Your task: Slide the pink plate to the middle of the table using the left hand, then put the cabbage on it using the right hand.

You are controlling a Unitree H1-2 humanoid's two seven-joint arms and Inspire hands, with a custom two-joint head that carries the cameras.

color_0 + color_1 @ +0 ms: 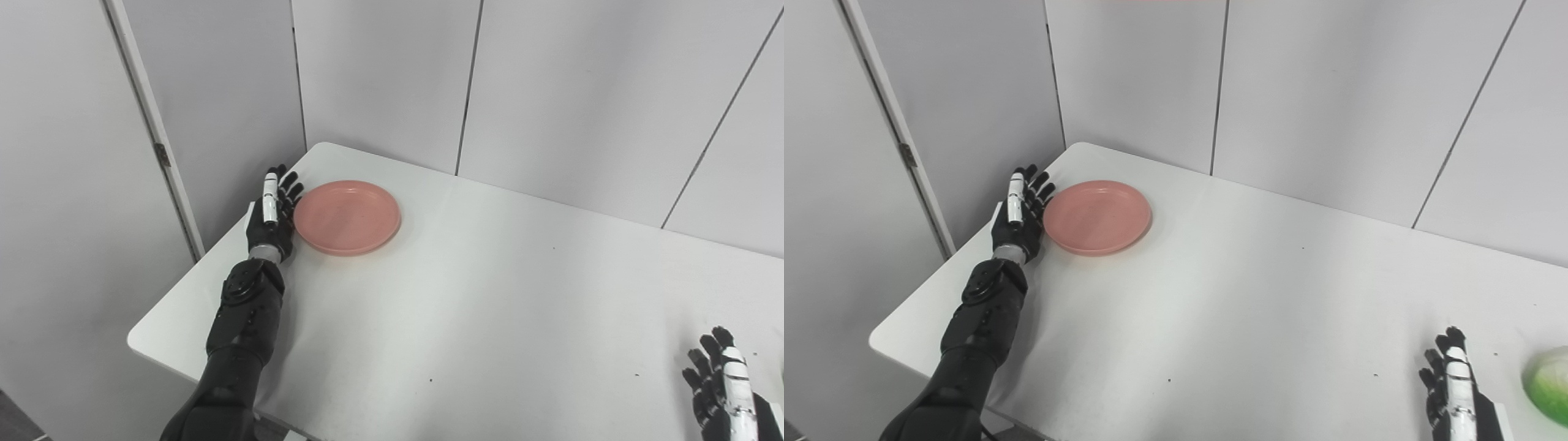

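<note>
The left hand (270, 217) stands on edge at the far left of the white table (465, 306), fingers straight and spread a little, holding nothing; its palm side faces right, against or just beside the left rim of the pink plate (347, 215), though actual contact cannot be made out. Its dark forearm runs back toward the near left edge of the table. The plate lies flat and bare near the far left corner, well to the left of the table's middle. Far across on the near right side, the right hand (1454, 383) rests low over the table with its fingers extended and apart, empty, its wrist cut off by the bottom of the picture. Just to the right of that hand, apart from it, the cabbage (1547, 383) sits on the table at the right edge of the right eye view, pale green and partly cropped; in the left eye view only a sliver of it shows. Grey wall panels (380, 79) stand behind the table's far edge.
</note>
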